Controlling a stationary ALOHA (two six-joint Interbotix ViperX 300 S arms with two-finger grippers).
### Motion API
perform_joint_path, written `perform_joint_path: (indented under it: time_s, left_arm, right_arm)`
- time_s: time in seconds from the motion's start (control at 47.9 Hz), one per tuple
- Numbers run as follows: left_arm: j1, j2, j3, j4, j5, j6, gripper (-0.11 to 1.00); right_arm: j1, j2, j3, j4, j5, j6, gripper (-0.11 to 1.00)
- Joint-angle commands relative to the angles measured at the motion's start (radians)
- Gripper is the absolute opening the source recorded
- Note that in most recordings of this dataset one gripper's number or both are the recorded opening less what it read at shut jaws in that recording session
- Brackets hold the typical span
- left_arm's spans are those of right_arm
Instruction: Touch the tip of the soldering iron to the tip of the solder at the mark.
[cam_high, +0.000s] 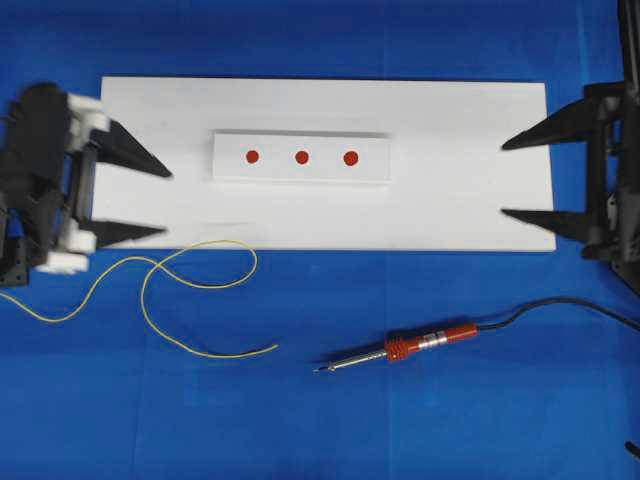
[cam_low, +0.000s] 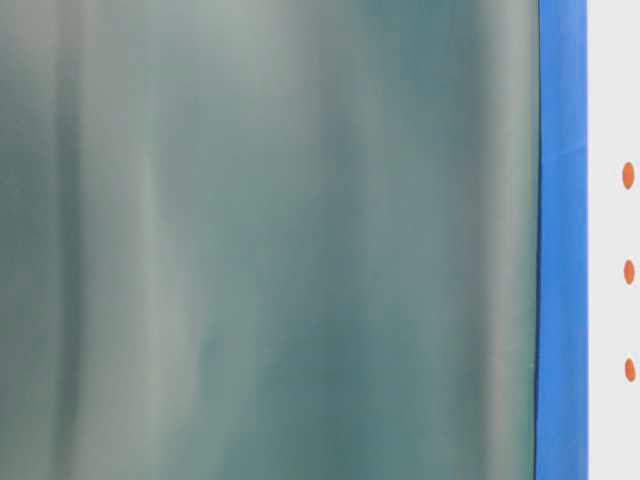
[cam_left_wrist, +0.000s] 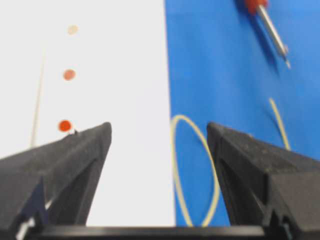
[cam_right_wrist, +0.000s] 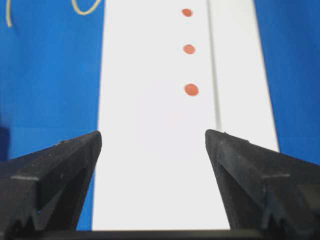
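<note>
Overhead, table-level, two wrist views

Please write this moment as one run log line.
left gripper: open, empty | right gripper: open, empty | soldering iron, solder: on blue cloth, untouched
</note>
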Motion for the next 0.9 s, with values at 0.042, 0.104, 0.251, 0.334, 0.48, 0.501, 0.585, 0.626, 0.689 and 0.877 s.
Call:
perform_joint_path:
  time_s: [0.042,0.104,0.251,0.334,0.48,0.501,0.585,0.626,0.689,0.877]
  left_arm:
    - [0.026,-0.103,0.061,0.002,-0.049,0.002,0.70]
    - [0.031,-0.152,0.104,0.002,-0.067,0.002,0.70]
    - [0.031,-0.262,0.206,0.002,-0.103,0.000,0.70]
    - [0.031,-0.316,0.245,0.002,-0.101,-0.002,0.70]
    - [0.031,-0.385,0.302,0.002,-0.100,-0.002,0.70]
    - [0.031,-0.393,0.310,0.002,-0.098,-0.002,0.70]
    - [0.031,-0.414,0.330,0.002,-0.094,-0.006,0.70]
    - [0.031,-0.417,0.331,0.002,-0.089,-0.009,0.70]
    - [0.031,-0.420,0.331,0.002,-0.081,-0.011,0.70]
    - [0.031,-0.422,0.330,0.000,-0.078,-0.012,0.70]
  right_arm:
    - [-0.012,-0.061,0.046,-0.005,-0.043,0.003,0.77]
    - [-0.014,-0.084,0.074,-0.003,-0.057,0.008,0.77]
    - [-0.014,-0.114,0.133,0.008,-0.101,0.009,0.77]
    - [-0.014,-0.112,0.149,0.015,-0.121,0.009,0.77]
    - [-0.014,-0.100,0.167,0.021,-0.147,0.009,0.77]
    - [-0.014,-0.097,0.172,0.023,-0.150,0.009,0.77]
    - [-0.015,-0.086,0.175,0.031,-0.170,0.009,0.77]
    - [-0.015,-0.081,0.176,0.034,-0.176,0.009,0.77]
    - [-0.015,-0.074,0.178,0.037,-0.183,0.009,0.77]
    - [-0.014,-0.072,0.178,0.038,-0.184,0.009,0.77]
